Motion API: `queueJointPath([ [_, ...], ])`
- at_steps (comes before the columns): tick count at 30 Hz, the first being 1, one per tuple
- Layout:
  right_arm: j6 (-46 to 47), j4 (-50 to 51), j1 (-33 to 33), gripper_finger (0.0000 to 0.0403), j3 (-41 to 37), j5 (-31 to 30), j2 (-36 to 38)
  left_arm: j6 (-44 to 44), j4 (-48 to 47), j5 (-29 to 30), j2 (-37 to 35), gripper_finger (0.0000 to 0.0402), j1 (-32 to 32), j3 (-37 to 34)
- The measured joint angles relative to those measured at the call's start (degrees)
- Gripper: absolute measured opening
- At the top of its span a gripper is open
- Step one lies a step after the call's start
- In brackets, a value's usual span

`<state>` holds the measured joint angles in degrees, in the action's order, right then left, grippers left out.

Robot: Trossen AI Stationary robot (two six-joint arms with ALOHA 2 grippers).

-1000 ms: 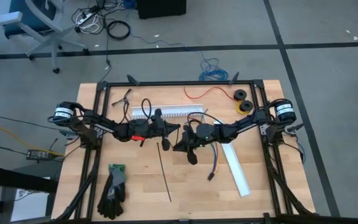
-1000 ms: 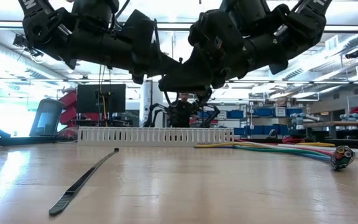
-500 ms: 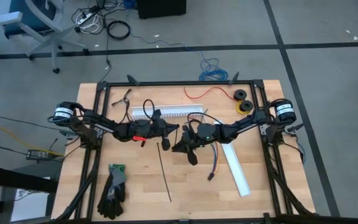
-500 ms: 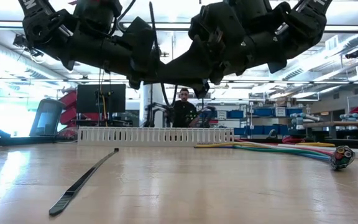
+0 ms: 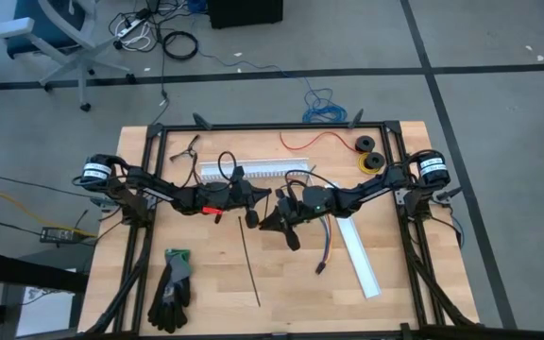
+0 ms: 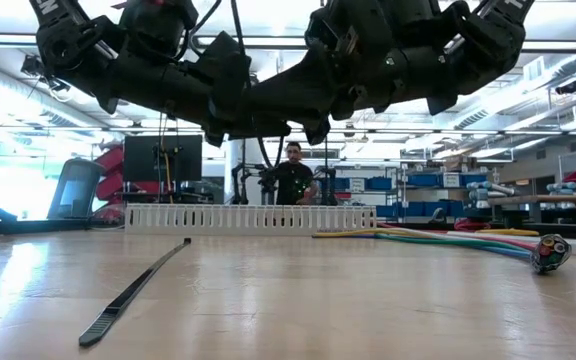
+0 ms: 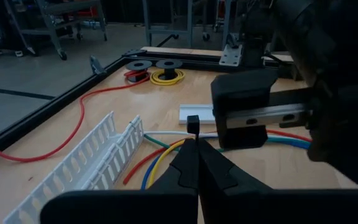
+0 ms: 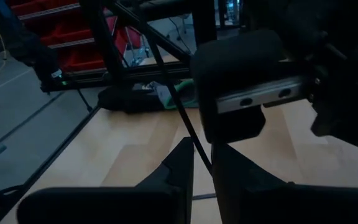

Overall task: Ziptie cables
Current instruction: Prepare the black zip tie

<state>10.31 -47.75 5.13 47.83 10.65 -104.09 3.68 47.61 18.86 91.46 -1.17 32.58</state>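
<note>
The cables (image 5: pixel 327 238) lie on the table right of centre, a coloured bundle ending in a dark connector (image 6: pixel 550 252). My left gripper (image 7: pixel 196 149) and my right gripper (image 8: pixel 205 155) meet tip to tip above the table's middle, clear of the cables, the left shut on a thin black zip tie (image 8: pixel 166 81), the right slightly open around its strap. A second black zip tie (image 5: pixel 250 264) lies flat on the wood near the middle, running toward the near edge. My left gripper pinches the held zip tie just below its square head (image 7: pixel 193 122) between its two shut fingertips. The fingers reach nearly level from the table's left. The head sticks out past the fingertips, lifted clear of the table. My right gripper has the zip tie's thin strap (image 8: pixel 194 144) between its two fingers, which lie across it. The fingers come nearly level from the table's right. The strap runs on past the fingers, up and away, clear of the table.
A white slotted channel (image 5: pixel 253 170) lies across the far middle, and a white cover strip (image 5: pixel 359 257) lies right of the cables. Black gloves (image 5: pixel 171 288) rest near the near left corner. Wire spools (image 5: pixel 366 156) and a red wire (image 5: pixel 319 142) sit at the far right.
Both grippers have stayed in place above the table's middle but the right one has turned slightly. The held zip tie has stayed with them. Cables and the loose zip tie have not moved.
</note>
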Motion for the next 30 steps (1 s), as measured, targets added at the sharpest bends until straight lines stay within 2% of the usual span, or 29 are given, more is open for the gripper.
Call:
queueJointPath([
  [15,0.0,-1.8,0.0,0.0044,0.0,0.5,0.0,2.2,-2.1,1.0,0.0,0.0000,0.0,0.0],
  [19,-0.1,-1.6,0.0,0.0043,0.0,0.5,0.0,4.9,-2.4,3.4,0.0,0.0000,0.0,0.0],
  [24,-1.1,4.3,0.0,0.0043,0.0,-1.5,0.1,7.3,-2.3,6.3,0.0,0.0000,0.1,0.0],
  [30,-6.5,8.8,0.0,0.0036,0.0,-0.1,0.1,7.1,-5.9,6.5,0.0,0.0000,0.6,0.0],
])
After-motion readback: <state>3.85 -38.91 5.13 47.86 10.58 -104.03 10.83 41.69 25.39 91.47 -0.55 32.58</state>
